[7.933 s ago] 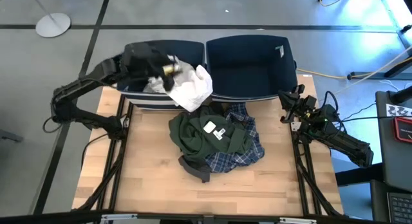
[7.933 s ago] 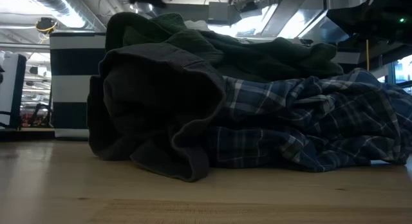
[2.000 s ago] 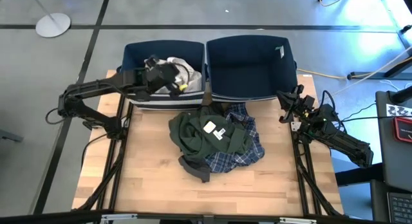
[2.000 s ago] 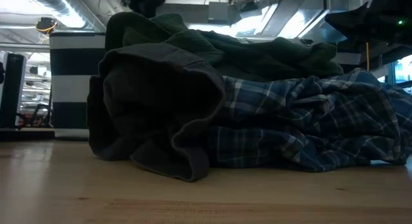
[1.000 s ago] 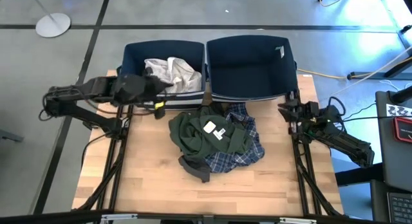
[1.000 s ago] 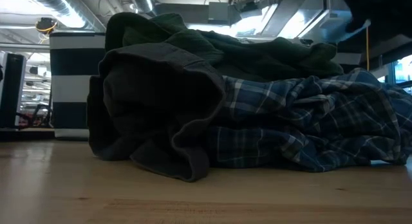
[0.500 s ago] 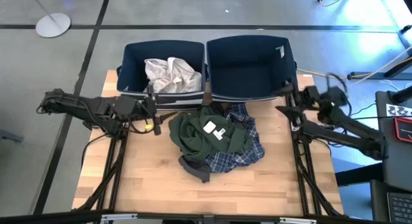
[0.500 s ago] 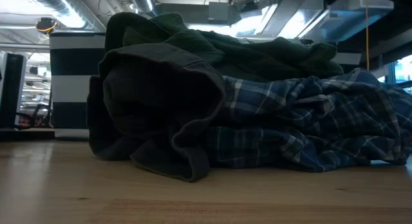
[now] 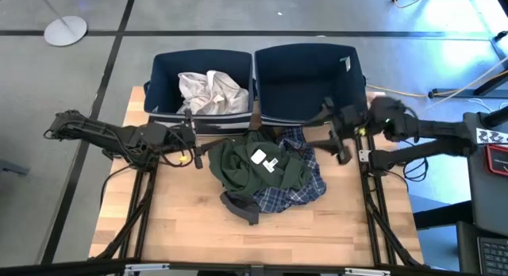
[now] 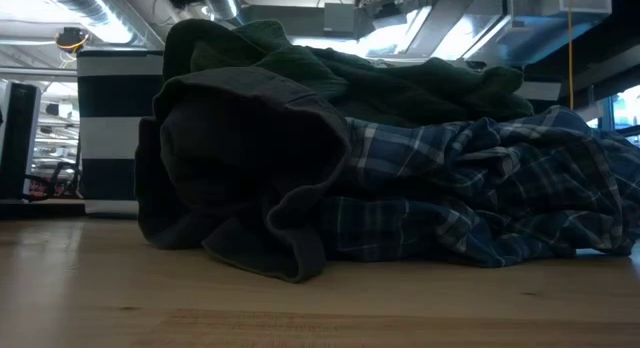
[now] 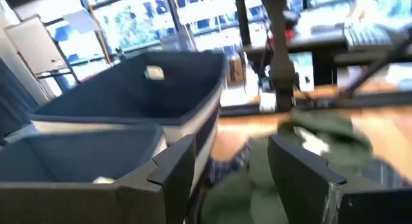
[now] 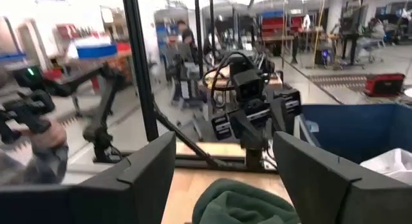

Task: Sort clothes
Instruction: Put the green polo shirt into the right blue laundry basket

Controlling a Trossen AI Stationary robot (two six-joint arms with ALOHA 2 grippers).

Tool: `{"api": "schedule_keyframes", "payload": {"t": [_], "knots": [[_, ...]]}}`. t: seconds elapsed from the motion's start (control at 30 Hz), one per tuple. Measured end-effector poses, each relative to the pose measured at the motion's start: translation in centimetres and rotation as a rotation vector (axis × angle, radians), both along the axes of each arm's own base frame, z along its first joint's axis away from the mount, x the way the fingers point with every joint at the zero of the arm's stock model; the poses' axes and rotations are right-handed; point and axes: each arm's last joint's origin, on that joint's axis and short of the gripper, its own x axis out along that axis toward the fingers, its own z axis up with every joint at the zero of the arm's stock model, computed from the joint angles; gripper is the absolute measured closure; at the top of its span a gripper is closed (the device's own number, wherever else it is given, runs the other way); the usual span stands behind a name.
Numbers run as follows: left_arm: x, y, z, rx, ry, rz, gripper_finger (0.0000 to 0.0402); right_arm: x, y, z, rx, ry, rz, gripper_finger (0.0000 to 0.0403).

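A white garment lies crumpled inside the left navy bin. On the table's middle sits a pile. The dark green garment with a white label is on top. The blue-white plaid shirt lies under it. The dark grey garment lies at the pile's near edge and fills the low view's left. My left gripper stands open just left of the pile, its fingers apart. My right gripper stands open just right of the pile, facing the green cloth.
The right navy bin stands beside the left one along the table's far edge, with nothing in it that I can see. Bare wood lies on the near side of the pile. The arms' frames run down both table sides.
My left gripper has come from the left bin's front wall toward the near edge, to the pile's left side. My right gripper has swung from the table's right edge toward the pile, and its fingers stand wider apart. The white garment has gone from over the left bin's front wall to inside the bin; the pile has not moved.
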Motion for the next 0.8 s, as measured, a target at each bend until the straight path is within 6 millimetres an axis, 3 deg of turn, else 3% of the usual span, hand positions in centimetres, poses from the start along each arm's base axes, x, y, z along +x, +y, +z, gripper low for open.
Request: {"api": "schedule_keyframes", "payload": {"t": [0.17,0.4,0.57,0.8], "knots": [[0.0,-0.1,-0.3,0.016,0.032,-0.011,0.0218,3.2,3.5,-1.5,-0.099,0.147,-0.064,0.0139],[-0.2,-0.1,-1.0,-0.027,0.083,-0.019,0.0218,6.2,7.1,-6.1,-0.201,0.393,-0.036,0.0139],[-0.1,-0.1,-0.9,-0.049,0.073,-0.017,0.0218,7.6,8.1,-9.5,-0.310,0.563,-0.171,0.0139],[0.0,-0.2,-1.5,-0.112,0.100,-0.005,0.0218,9.8,8.5,-13.0,-0.376,0.674,-0.290,0.0139]]}}
